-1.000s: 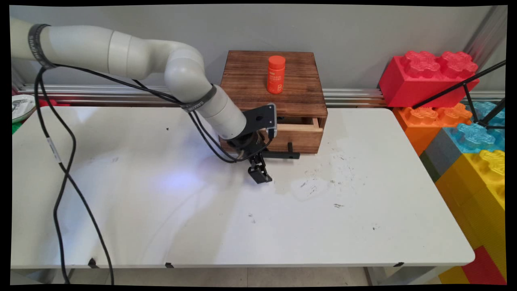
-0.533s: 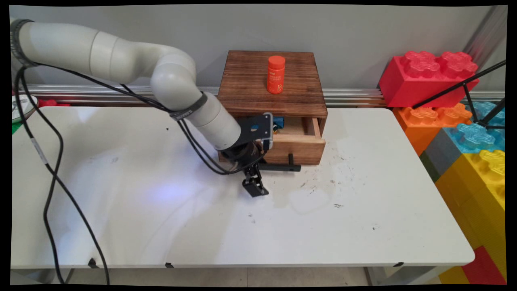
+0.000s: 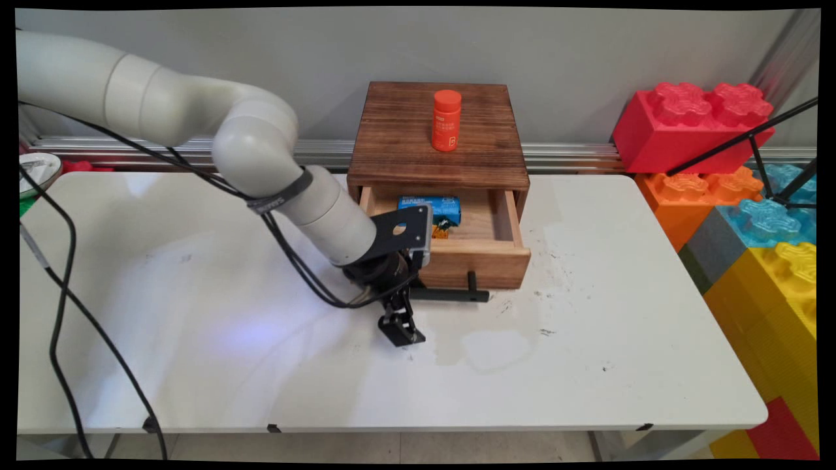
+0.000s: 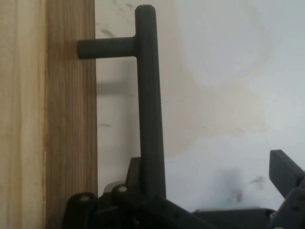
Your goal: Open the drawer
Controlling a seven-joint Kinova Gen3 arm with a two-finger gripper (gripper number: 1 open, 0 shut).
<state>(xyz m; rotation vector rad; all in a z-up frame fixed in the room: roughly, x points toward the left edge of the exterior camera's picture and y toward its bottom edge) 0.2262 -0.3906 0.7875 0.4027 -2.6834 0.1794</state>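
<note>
Arm [image 3: 196, 124] reaches in low, end effector [image 3: 400, 326] pointing down, fingers apart

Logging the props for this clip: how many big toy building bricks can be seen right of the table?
At least 6 in view: red brick on top, orange brick beneath it, blue brick, grey brick below, yellow brick nearest, another red brick low down near the floor. More may be hidden past the picture's edge.
</note>
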